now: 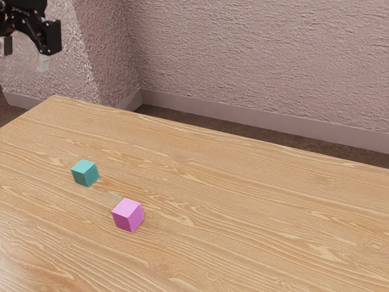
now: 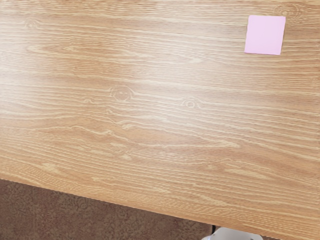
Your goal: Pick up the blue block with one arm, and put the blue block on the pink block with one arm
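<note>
Our gripper (image 1: 24, 53) hangs high, spread and empty, the pick not yet begun; blue block (image 1: 84, 172) waits near pink block (image 1: 127, 214).

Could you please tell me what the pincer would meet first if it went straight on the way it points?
Most likely bare table top near its edge: the pincer points down, and the wrist view looks onto plain wood, with the pink block off to one side, though depth is unclear.
</note>
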Tool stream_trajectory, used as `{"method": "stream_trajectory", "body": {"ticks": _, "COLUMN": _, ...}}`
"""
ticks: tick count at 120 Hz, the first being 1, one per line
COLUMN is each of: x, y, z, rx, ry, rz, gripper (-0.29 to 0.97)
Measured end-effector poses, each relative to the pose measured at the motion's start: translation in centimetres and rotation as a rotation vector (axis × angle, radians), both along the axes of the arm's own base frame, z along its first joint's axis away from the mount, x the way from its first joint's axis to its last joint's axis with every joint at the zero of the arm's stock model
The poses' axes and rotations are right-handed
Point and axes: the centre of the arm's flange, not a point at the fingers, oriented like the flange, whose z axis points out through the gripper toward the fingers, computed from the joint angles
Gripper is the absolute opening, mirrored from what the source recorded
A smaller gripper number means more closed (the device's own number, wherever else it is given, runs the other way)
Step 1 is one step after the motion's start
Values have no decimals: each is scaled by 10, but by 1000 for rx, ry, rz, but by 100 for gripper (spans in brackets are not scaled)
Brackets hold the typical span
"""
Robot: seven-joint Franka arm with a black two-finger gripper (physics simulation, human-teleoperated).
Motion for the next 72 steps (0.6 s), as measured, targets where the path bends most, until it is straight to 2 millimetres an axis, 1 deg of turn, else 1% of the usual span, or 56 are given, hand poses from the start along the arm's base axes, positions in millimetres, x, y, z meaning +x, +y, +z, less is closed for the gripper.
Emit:
{"method": "stream_trajectory", "body": {"ticks": 6, "x": 7, "y": -5, "z": 3, "rx": -3, "ry": -57, "rz": -28, "gripper": 68}}
{"method": "stream_trajectory", "body": {"ticks": 12, "x": 12, "y": -11, "z": 12, "rx": -9, "ry": -123, "rz": -49, "gripper": 68}}
{"method": "stream_trajectory", "body": {"ticks": 19, "x": 19, "y": -25, "z": 17, "rx": -7, "ry": -182, "rz": -86, "gripper": 68}}
{"method": "stream_trajectory", "body": {"ticks": 30, "x": 46, "y": -57, "z": 2, "rx": 12, "ry": -219, "rz": -145, "gripper": 68}}
{"method": "stream_trajectory", "body": {"ticks": 34, "x": 59, "y": -68, "z": -8, "rx": 16, "ry": -219, "rz": -164, "gripper": 68}}
{"method": "stream_trajectory", "body": {"ticks": 37, "x": 69, "y": -74, "z": -16, "rx": 22, "ry": -220, "rz": -176, "gripper": 68}}
{"method": "stream_trajectory", "body": {"ticks": 39, "x": 76, "y": -74, "z": -21, "rx": 26, "ry": -222, "rz": -178, "gripper": 68}}
{"method": "stream_trajectory", "body": {"ticks": 42, "x": 88, "y": -65, "z": -30, "rx": 34, "ry": -223, "rz": -168, "gripper": 68}}
{"method": "stream_trajectory", "body": {"ticks": 44, "x": 95, "y": -54, "z": -34, "rx": 37, "ry": -225, "rz": -152, "gripper": 68}}
{"method": "stream_trajectory", "body": {"ticks": 48, "x": 109, "y": -20, "z": -45, "rx": 38, "ry": -223, "rz": -101, "gripper": 68}}
{"method": "stream_trajectory", "body": {"ticks": 53, "x": 127, "y": 25, "z": -67, "rx": 28, "ry": -205, "rz": -29, "gripper": 68}}
{"method": "stream_trajectory", "body": {"ticks": 57, "x": 137, "y": 48, "z": -85, "rx": 15, "ry": -188, "rz": 4, "gripper": 68}}
{"method": "stream_trajectory", "body": {"ticks": 60, "x": 143, "y": 58, "z": -99, "rx": 6, "ry": -175, "rz": 15, "gripper": 68}}
{"method": "stream_trajectory", "body": {"ticks": 63, "x": 148, "y": 63, "z": -110, "rx": -4, "ry": -167, "rz": 17, "gripper": 68}}
{"method": "stream_trajectory", "body": {"ticks": 72, "x": 160, "y": 67, "z": -145, "rx": -31, "ry": -136, "rz": 2, "gripper": 68}}
